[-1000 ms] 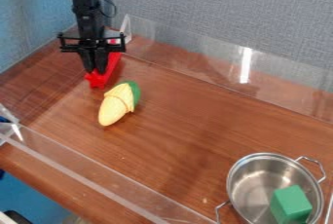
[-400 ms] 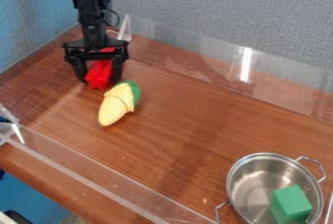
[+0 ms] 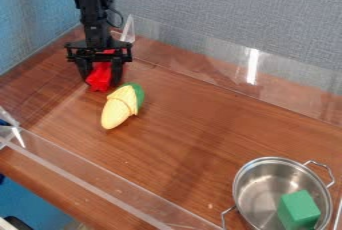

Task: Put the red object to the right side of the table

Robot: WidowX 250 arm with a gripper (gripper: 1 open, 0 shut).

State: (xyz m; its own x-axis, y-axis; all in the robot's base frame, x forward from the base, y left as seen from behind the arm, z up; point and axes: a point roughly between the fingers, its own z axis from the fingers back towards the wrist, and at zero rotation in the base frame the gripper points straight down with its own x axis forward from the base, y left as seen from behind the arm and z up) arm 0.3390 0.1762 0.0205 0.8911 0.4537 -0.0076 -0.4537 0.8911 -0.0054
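Observation:
The red object point(image 3: 103, 78), a small bright red block, lies on the dark wood table point(image 3: 201, 124) at the back left, close to the rear wall. My gripper point(image 3: 100, 68) points straight down over it. Its black fingers point(image 3: 82, 62) are closed on either side of the block, gripping it, and the block still rests on the tabletop. The upper part of the block is hidden behind the gripper.
A yellow-green vegetable toy point(image 3: 122, 106) lies just in front of the red block. A steel pot point(image 3: 254, 179) at the front right corner holds a green cube point(image 3: 299, 211). Low clear acrylic walls point(image 3: 247, 66) edge the table.
The fingers, spread apart around the red block a second ago, have closed on it. The block still sits on the table.

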